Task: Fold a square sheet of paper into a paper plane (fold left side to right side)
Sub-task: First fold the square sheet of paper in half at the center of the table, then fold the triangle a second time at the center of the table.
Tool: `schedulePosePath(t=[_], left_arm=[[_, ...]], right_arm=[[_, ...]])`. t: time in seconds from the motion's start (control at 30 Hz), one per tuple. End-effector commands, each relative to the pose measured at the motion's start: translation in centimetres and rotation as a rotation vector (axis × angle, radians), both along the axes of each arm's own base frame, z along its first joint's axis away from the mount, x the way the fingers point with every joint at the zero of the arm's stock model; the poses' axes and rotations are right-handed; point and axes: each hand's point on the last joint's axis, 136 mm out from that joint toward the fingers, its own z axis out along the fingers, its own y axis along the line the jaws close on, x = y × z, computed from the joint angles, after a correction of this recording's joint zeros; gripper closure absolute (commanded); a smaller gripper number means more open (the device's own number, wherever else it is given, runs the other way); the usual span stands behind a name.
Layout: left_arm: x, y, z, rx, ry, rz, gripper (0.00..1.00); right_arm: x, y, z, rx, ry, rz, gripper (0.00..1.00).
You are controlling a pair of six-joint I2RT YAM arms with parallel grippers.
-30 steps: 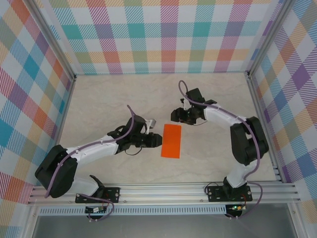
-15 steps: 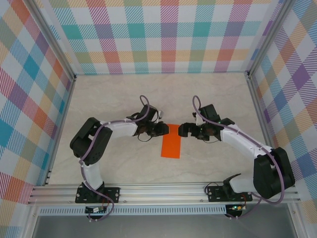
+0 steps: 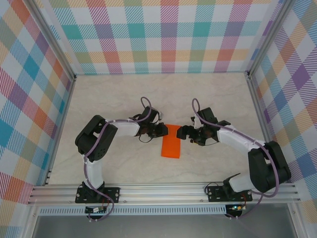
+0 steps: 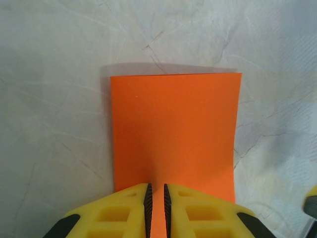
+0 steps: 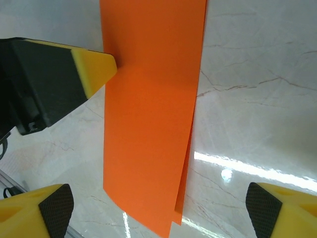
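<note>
Ahead of the left end effector (image 4: 157, 191) the square sheet of paper (image 4: 173, 129), folded into a two-layer rectangle, lies flat on the bench (image 3: 109, 99), with bare bench beyond its far and side edges. Its fingers (image 4: 124, 210) stand nearly together, tips over the paper. Opposite, the right end effector (image 5: 158, 210) gapes wide, the sheet reaching between its fingers.

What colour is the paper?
The paper is plain bright orange; clearest in the left wrist view.
</note>
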Motion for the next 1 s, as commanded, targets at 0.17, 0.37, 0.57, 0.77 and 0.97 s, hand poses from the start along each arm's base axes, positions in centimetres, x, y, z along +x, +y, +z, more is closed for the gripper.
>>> schedulePosePath(t=[0.17, 0.37, 0.57, 0.77, 0.97], left_arm=[[-0.5, 1.3, -1.2, 0.015, 0.025, 0.036, 0.83], [-0.5, 1.2, -1.1, 0.007, 0.023, 0.033, 0.84], [-0.5, 0.9, 0.0, -0.026, -0.003, 0.024, 0.83], [-0.5, 1.4, 5.0, -0.068, -0.145, 0.003, 0.72], [-4.4, 2.3, 11.0, -0.051, -0.403, -0.143, 0.47]], right_arm=[[1.1, 3.0, -1.2, 0.145, 0.141, -0.044, 0.23], [1.2, 3.9, -2.4, 0.190, 0.203, -0.060, 0.31], [1.9, 4.4, -2.8, 0.213, 0.210, -0.081, 0.43], [3.2, 4.6, -2.2, 0.211, 0.174, -0.090, 0.55], [4.5, 4.4, -1.0, 0.204, 0.145, -0.090, 0.58]])
